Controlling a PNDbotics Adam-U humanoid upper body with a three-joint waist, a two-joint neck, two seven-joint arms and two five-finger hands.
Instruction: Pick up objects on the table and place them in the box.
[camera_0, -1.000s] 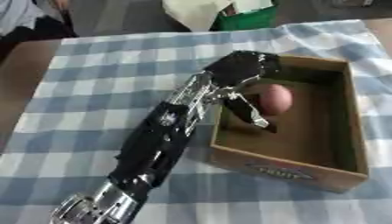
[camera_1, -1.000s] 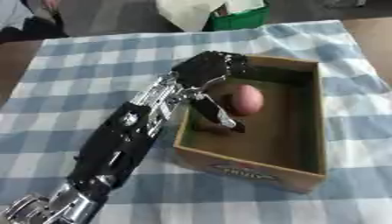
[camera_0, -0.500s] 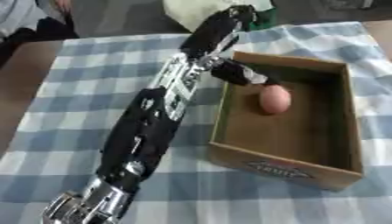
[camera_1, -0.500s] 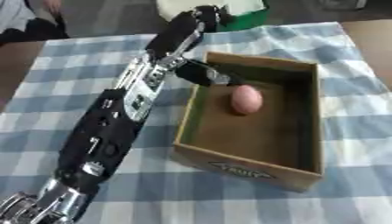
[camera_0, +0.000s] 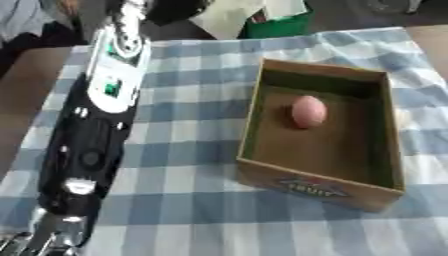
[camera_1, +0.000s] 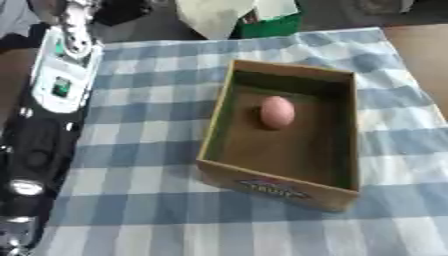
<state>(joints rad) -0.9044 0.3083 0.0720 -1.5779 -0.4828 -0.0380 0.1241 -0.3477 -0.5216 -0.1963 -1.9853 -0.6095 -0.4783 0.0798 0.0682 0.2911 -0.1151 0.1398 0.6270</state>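
Left eye view: a cardboard box is seen right of centre on the tabletop, which is covered by a blue and white checked cloth. A pinkish egg-shaped object is lying inside the box, on its floor toward the far end, apart from the walls. The left arm is stretched up the left side of the frame, from the lower left corner to the top edge, well clear of the box. The left robot hand is cut off by the top of the frame, so whether it's released or clenched can't be told. A green container with pale paper in it is visible past the tabletop's far edge, top centre.
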